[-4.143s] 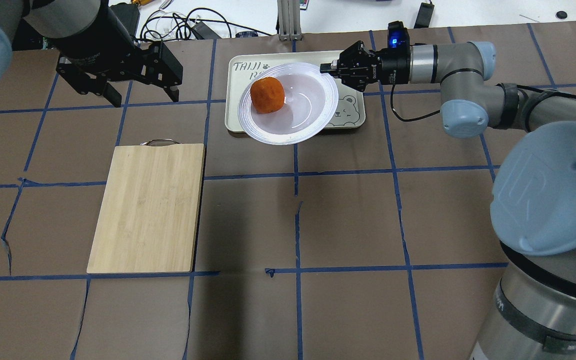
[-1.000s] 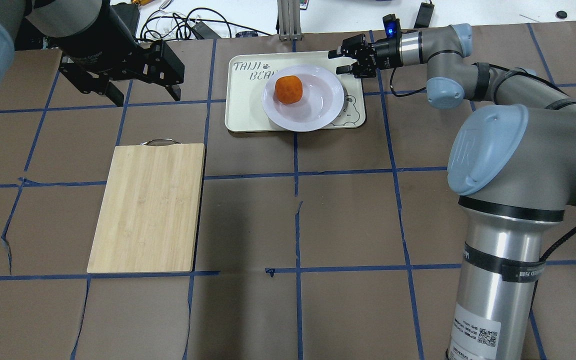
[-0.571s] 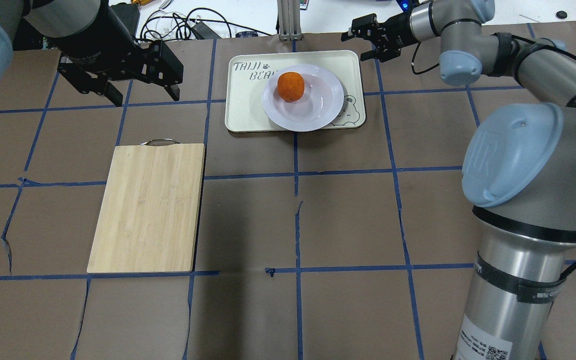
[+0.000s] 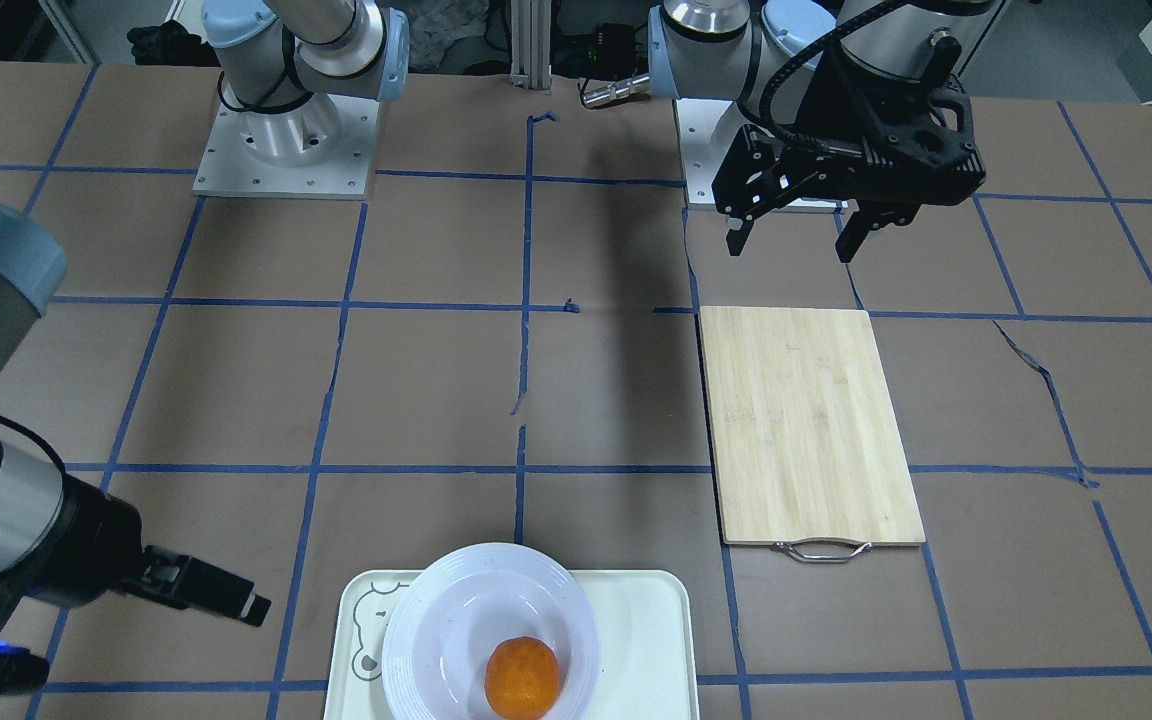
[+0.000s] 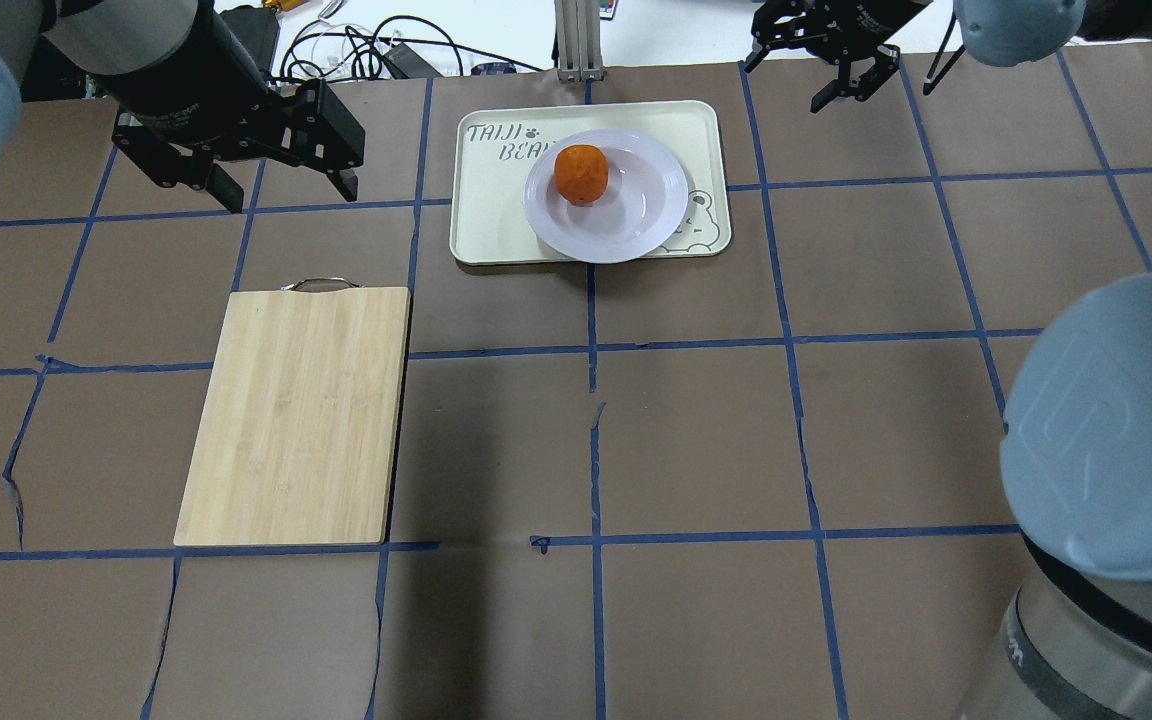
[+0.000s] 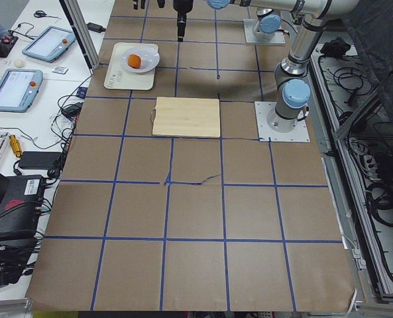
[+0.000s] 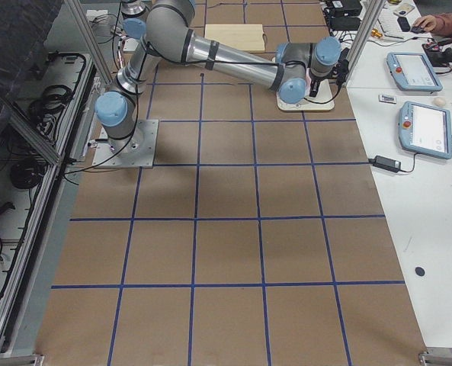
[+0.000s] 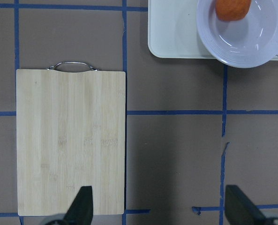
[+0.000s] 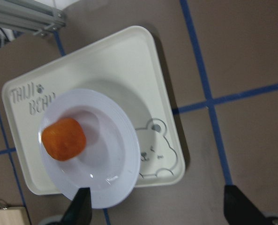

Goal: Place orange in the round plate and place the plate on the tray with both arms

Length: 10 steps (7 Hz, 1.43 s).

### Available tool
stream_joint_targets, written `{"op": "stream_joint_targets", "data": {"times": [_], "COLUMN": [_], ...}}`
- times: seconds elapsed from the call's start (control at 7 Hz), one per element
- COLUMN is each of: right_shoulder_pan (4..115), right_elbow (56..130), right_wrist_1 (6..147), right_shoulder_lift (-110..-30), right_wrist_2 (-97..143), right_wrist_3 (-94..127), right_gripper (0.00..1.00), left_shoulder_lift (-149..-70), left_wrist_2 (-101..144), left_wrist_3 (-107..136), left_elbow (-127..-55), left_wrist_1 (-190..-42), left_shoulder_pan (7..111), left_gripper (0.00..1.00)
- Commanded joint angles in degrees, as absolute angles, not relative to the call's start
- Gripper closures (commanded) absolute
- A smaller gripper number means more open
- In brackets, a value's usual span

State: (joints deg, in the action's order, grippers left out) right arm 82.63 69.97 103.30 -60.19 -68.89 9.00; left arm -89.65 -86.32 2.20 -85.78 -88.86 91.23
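Now the orange [image 5: 579, 173] sits in the round plate [image 5: 639, 218], which rests on the tray [image 5: 484, 215], slightly overhanging its robot-side edge. Your left gripper [image 5: 291, 195] and right gripper [image 5: 788, 78] hang spread and empty. For any nudge, pinch the ribbed rim, likely stiff and slick; the orange may roll.

Going off the tray [image 5: 496, 215]: the round plate [image 5: 648, 222] sits on its robot-right half, hanging slightly over the edge nearest the robot. The orange [image 5: 580, 173] is in the plate, toward the tray's middle. The cutting board [image 5: 296, 415] lies to the tray's left, closer to the robot, well apart.
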Motion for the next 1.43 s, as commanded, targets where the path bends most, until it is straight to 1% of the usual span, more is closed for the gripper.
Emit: {"op": "stream_joint_targets", "data": {"times": [0.0,0.29,0.57,1.29], "right_shoulder_pan": [84.98,86.65,90.07,90.35], "right_elbow": [76.34,82.76,87.87,87.36], "right_wrist_1": [96.7,94.23,91.85,86.23], "right_shoulder_lift": [-70.26,-78.18,-83.39,-88.59], "right_wrist_2": [-85.79,-88.77,-88.94,-90.0], "right_wrist_3": [9.05,9.4,10.1,8.26], "right_gripper": [0.0,0.0,0.0,0.0], "left_shoulder_lift": [-89.65,-89.74,-89.74,-89.82], "left_wrist_2": [-86.31,-86.31,-86.31,-86.22], "left_wrist_3": [2.2,2.2,2.2,2.2], "left_elbow": [-85.78,-85.78,-85.78,-85.78], "left_wrist_1": [-88.86,-88.86,-88.86,-88.86], "left_shoulder_pan": [91.23,91.23,91.23,91.32], "left_gripper": [0.0,0.0,0.0,0.0]}}
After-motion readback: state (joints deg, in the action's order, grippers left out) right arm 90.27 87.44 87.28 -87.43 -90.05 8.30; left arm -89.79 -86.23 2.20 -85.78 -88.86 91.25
